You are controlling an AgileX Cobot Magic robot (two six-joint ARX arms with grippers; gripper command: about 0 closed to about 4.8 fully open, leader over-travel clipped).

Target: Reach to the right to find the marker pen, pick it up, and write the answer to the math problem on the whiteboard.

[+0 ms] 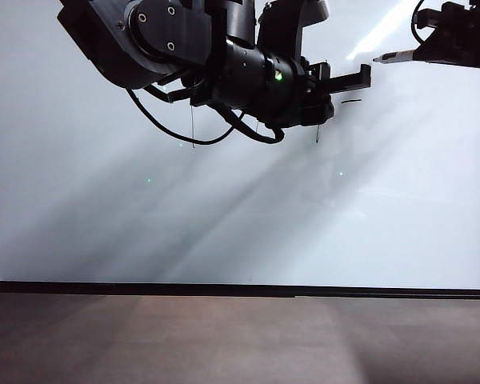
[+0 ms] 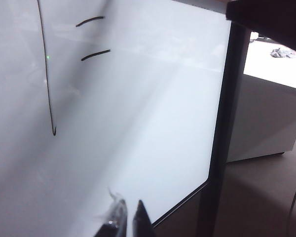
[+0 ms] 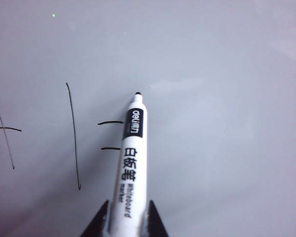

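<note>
My left gripper [image 1: 360,78] hangs over the whiteboard [image 1: 224,208], covering most of the math problem [image 3: 74,133], its fingers nearly together on nothing. Right of the sum, my right gripper [image 3: 126,219] clamps the marker pen [image 3: 130,163], tip beside the equals sign.

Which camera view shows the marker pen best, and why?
The right wrist view: the marker pen fills the frame, its printed label readable, held between the right gripper's fingers above the whiteboard. The exterior view shows it only as a tiny sliver at the top right. The left wrist view does not show it.
</note>
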